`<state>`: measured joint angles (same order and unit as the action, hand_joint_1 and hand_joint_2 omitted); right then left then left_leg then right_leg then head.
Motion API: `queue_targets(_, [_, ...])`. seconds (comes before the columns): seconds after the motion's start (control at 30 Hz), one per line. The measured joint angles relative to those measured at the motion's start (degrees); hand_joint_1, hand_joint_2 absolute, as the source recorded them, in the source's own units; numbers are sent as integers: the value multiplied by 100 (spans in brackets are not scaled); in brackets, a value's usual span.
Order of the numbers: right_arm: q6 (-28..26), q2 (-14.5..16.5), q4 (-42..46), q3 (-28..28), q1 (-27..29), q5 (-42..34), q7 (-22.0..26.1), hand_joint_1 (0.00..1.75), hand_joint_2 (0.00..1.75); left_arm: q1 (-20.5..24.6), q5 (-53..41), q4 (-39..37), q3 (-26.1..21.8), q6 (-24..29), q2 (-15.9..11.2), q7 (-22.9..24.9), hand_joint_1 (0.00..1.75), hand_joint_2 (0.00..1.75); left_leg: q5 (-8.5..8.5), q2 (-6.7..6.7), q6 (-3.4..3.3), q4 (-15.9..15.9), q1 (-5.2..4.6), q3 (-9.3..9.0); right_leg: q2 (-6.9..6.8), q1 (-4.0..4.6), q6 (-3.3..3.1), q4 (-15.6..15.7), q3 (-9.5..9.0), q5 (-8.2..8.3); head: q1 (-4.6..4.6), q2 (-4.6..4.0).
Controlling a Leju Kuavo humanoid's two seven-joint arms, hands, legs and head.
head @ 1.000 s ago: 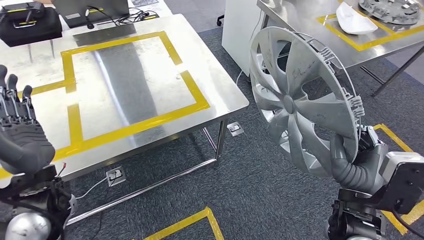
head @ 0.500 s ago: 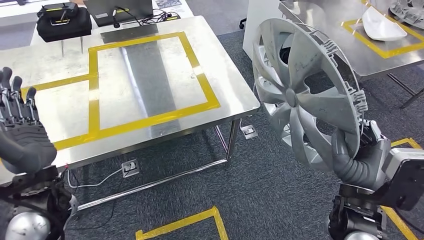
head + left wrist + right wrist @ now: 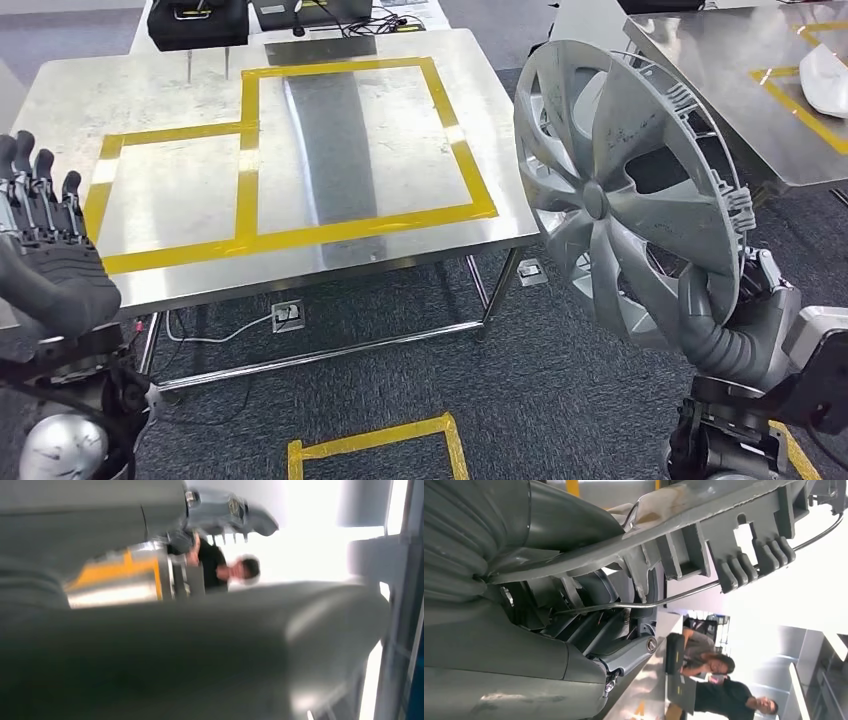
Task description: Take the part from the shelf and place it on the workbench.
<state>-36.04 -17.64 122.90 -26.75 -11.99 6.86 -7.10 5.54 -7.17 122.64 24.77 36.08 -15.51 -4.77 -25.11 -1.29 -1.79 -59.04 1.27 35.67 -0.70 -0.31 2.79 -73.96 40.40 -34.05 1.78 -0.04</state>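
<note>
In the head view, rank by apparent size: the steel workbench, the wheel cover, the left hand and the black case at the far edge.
1. workbench
2. wheel cover, held close to the camera by the right hand, so it looks bigger than it is
3. left hand, also near the camera
4. black case, partly cut off

1. I see the workbench (image 3: 330, 130) top as brushed, reflective metal with glossy yellow tape (image 3: 300, 236) lines stuck on it.
2. The part (image 3: 620, 190) looks like silver-painted plastic with a satin sheen.
3. My right hand (image 3: 735, 320), gripping the part's rim, has a matt grey ribbed cover.
4. The floor (image 3: 560, 390) under the workbench is rough dark carpet.
</note>
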Motion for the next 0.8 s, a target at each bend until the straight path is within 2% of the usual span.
queue_targets(0.03, [0,-1,-1,-1,18,-1,0,175,175,2,0,-8,2,0,0,1,0,0,6,-52,-5,-1,-8,6,9,1,-10,-129,60,9,19,0])
queue_targets(0.07, [0,-2,-1,-1,34,-1,0,175,175,5,0,-13,3,1,1,1,0,0,12,-107,-9,-2,-17,7,22,4,-34,-12,6,130,37,0])
queue_targets(0.1, [0,-2,-1,-1,42,-2,2,175,175,10,-1,-15,5,4,1,0,0,0,19,-163,-8,-2,-26,5,59,9,-73,315,-147,329,56,0])
queue_targets(0.17, [0,-3,1,-2,46,-4,20,175,175,28,-3,-17,8,10,3,-1,0,0,42,-261,10,0,-28,16,270,17,-186,1111,-524,644,67,0])
queue_targets(0.2, [0,-3,1,-2,46,-9,38,175,175,36,-5,-21,10,13,5,0,0,0,64,-307,38,1,-13,42,366,30,-233,1379,-659,709,71,0])
queue_targets(0.23, [0,-4,0,-3,49,-16,57,175,175,41,-6,-25,13,15,10,2,0,0,91,-350,76,7,10,73,427,43,-266,1507,-724,713,72,0])
queue_targets(0.3, [0,-2,-1,-9,53,-38,87,175,175,48,-8,-30,17,19,17,3,0,0,149,-445,168,37,38,119,365,59,-295,1606,-769,741,101,0])
queue_targets(0.33, [1,3,-4,-12,54,-50,95,175,175,48,-10,-31,19,20,19,2,0,0,151,-418,199,37,27,146,306,45,-302,1671,-794,778,102,0])
queue_targets(0.4, [1,15,-9,-15,56,-74,118,175,175,77,-12,-36,20,20,18,2,0,0,-26,-206,240,-222,-7,291,177,11,-327,1808,-848,848,40,0])
queue_targets(0.43, [1,21,-15,-16,58,-85,131,175,175,90,-12,-42,21,20,19,3,0,0,-196,-64,255,-527,-9,438,117,8,-336,1829,-854,864,-1,0])
queue_targets(0.47, [0,24,-21,-16,62,-94,142,175,175,105,-11,-51,23,19,19,4,0,0,-374,22,274,-896,-2,598,61,9,-347,1827,-842,867,-38,0])
queue_targets(0.5, [0,28,-31,-18,68,-101,148,175,175,109,-11,-60,25,19,19,5,0,0,-499,62,294,-1222,7,739,3,10,-347,1814,-823,866,-60,0])
queue_targets(0.53, [1,33,-45,-21,76,-103,149,175,175,109,-10,-70,25,18,19,6,0,0,-535,83,311,-1392,16,803,-52,9,-343,1797,-805,863,-82,0])
queue_targets(0.57, [4,40,-59,-25,85,-106,149,175,175,110,-10,-78,25,18,19,7,0,0,-474,104,327,-1341,24,752,-104,8,-335,1778,-791,857,-108,0])
queue_targets(0.63, [22,52,-83,-33,96,-113,150,175,175,118,-12,-85,25,18,19,11,0,0,-209,214,339,-677,36,349,-196,5,-290,1713,-775,826,-155,0])
queue_targets(0.67, [32,56,-88,-35,96,-115,153,175,175,123,-14,-87,25,18,19,16,0,0,-125,281,324,-334,28,125,-232,17,-254,1668,-760,801,-172,0])
queue_targets(0.7, [42,57,-91,-37,94,-117,157,175,175,129,-17,-90,25,18,20,20,0,0,-86,318,289,-104,17,-22,-261,29,-216,1626,-743,783,-177,0])
queue_targets(0.73, [46,60,-93,-38,94,-118,163,175,175,132,-19,-93,24,19,21,25,0,0,-95,329,247,-13,1,-77,-289,41,-181,1592,-727,775,-173,0])
queue_targets(0.8, [51,64,-97,-41,93,-119,171,175,175,132,-22,-99,23,19,22,30,0,0,-68,237,155,-25,-11,-52,-350,44,-124,1571,-712,786,-154,0])
